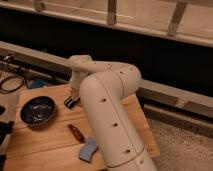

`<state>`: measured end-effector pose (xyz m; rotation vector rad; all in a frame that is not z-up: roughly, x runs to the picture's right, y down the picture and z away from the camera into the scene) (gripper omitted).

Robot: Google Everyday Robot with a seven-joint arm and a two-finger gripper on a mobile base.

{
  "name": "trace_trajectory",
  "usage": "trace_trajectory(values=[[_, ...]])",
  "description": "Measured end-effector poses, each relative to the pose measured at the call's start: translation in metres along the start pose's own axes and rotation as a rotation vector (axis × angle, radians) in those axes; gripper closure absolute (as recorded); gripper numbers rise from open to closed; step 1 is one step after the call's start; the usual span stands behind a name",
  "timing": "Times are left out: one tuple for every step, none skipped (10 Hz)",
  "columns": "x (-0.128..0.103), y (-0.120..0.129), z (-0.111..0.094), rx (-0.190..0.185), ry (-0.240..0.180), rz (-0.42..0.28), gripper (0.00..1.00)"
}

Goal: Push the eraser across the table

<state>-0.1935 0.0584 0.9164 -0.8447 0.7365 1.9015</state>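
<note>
A blue-grey soft block (88,150), which looks like the eraser, lies near the front edge of the wooden table (47,142), partly behind my white arm (107,115). My gripper (71,101) shows as a white tip low over the table's back middle, well behind the block and apart from it. A small red-brown object (76,132) lies between the gripper and the block.
A dark round bowl (37,111) stands on the table's left side. Cables (11,82) and a blue item (36,83) lie on the ledge behind the table. A dark wall and a rail run behind. Gravel floor lies to the right.
</note>
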Motion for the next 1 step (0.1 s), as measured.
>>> trace_trajectory(values=[[0.0019, 0.0038, -0.0002, -0.001, 0.002, -0.005, 1.00]])
